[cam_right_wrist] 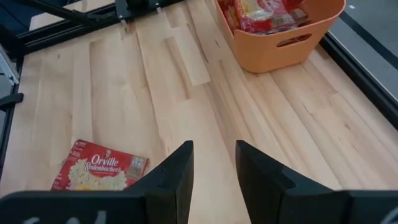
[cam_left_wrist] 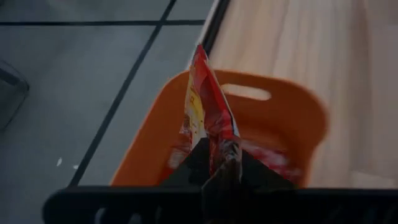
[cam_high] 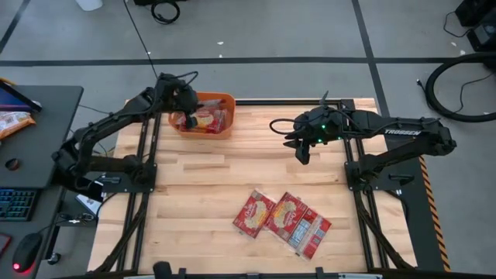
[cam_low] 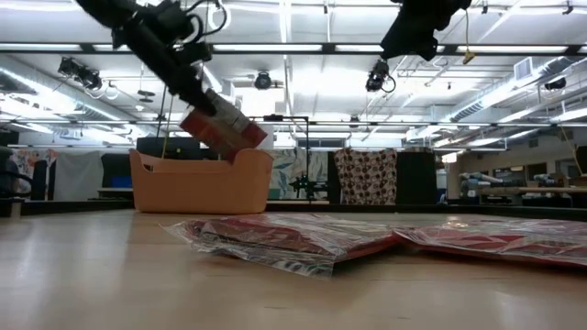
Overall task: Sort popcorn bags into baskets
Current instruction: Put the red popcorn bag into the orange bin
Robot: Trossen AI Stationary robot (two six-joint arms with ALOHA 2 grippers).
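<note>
My left gripper [cam_high: 184, 107] hangs over the orange basket [cam_high: 221, 101] at the table's far edge, shut on a red popcorn bag [cam_low: 223, 134]. The low view shows that bag tilted above the basket's rim [cam_low: 202, 163]. More red packets [cam_right_wrist: 264, 14] lie inside the basket. Three popcorn bags [cam_high: 254, 213] [cam_high: 287, 211] [cam_high: 311, 232] lie flat on the table near its near edge. My right gripper [cam_high: 302, 149] is open and empty, held high above the table's middle right, with one bag [cam_right_wrist: 99, 169] showing past its fingers. My left gripper pinches one end of the popcorn bag [cam_left_wrist: 214, 146] between its two fingers, coming from above at a slant. The bag is lifted clear and sticks out past the fingertips, tilted, with its free end [cam_low: 248, 136] over the basket's inside.
Bare wooden table [cam_high: 201, 186] stretches between the basket and the three bags. Black frame rails [cam_high: 147, 194] run along the left and right sides. A desk with a keyboard [cam_high: 17, 203] stands left of the table.
</note>
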